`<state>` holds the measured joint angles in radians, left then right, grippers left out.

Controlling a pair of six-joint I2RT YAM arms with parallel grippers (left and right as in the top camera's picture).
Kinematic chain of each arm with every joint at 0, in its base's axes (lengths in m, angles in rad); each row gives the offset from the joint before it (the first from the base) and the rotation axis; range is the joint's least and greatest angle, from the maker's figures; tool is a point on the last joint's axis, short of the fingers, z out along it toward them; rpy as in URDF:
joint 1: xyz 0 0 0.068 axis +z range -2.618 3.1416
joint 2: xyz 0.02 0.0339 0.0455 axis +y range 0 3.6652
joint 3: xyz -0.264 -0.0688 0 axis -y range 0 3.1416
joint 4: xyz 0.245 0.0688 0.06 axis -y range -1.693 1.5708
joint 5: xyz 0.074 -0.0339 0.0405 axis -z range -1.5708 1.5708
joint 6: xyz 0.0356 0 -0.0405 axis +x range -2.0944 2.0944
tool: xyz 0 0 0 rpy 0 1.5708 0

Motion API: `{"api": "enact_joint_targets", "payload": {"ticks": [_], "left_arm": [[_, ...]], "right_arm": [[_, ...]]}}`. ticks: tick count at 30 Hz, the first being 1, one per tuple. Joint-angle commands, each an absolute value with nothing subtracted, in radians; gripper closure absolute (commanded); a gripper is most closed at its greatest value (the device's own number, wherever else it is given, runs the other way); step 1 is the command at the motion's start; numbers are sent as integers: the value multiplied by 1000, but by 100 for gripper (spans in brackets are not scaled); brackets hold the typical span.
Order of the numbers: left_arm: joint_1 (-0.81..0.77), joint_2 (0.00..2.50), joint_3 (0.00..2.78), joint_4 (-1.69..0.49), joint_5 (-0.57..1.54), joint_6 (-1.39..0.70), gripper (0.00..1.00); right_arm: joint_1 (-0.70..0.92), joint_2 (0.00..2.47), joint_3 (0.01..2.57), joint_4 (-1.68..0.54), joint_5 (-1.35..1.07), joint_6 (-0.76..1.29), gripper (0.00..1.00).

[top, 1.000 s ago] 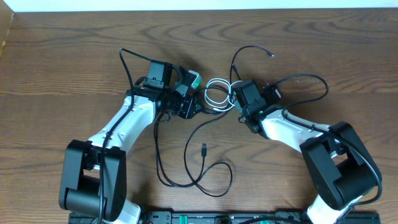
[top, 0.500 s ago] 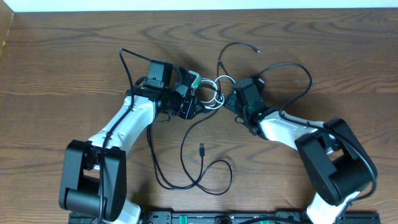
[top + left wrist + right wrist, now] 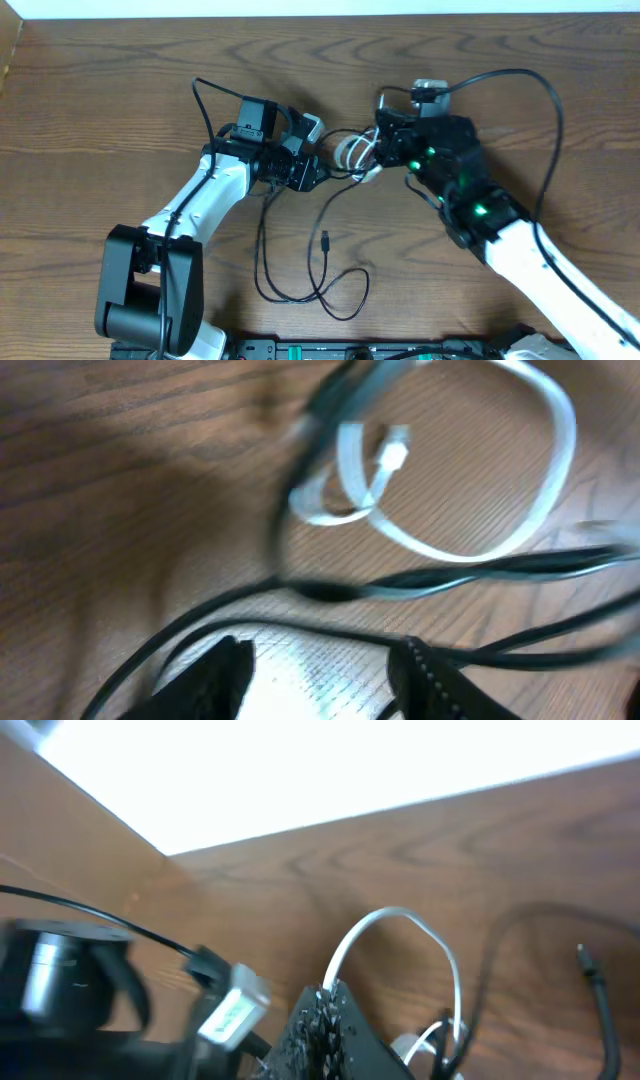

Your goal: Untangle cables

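Note:
A white cable (image 3: 352, 150) lies looped between my two grippers, tangled with thin black cables (image 3: 262, 250) that trail toward the table's front; one plug end (image 3: 327, 238) lies loose. My left gripper (image 3: 320, 152) is low beside the tangle. Its jaws (image 3: 320, 660) stand open over bare wood, and a black cable (image 3: 480, 570) crosses just beyond the fingertips, under the white loop (image 3: 450, 460). My right gripper (image 3: 376, 155) is raised at the loop's right side. Its jaws (image 3: 330, 992) are shut, and the white cable (image 3: 400, 915) comes out of their tip. Another black cable (image 3: 590, 975) lies to the right.
The right arm's own thick black cable (image 3: 550, 100) arches high over the table's right half. The table's far edge (image 3: 320, 14) runs along the top. Both arm bases (image 3: 150, 300) stand near the front edge. The left gripper's silver camera housing sits close to the right jaws.
My right arm has lifted and swung up over the right side, its shut jaws staying at the white loop. The left jaws have opened wider. The black cables have shifted slightly.

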<state>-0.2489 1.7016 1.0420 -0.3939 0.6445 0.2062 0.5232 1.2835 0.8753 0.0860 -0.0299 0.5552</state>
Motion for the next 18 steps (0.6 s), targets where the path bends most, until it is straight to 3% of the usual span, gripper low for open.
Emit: {"api": "enact_joint_targets", "payload": {"ticks": [1, 9, 18], "left_arm": [[-250, 1679, 1044, -394, 666, 205, 48], [-318, 1679, 1044, -303, 867, 205, 34], [-436, 1679, 1044, -191, 844, 205, 32]], "right_arm": [[531, 1224, 878, 67, -30, 511, 99], [554, 1222, 878, 38, -30, 511, 99], [595, 1221, 878, 70, -30, 511, 99]]}}
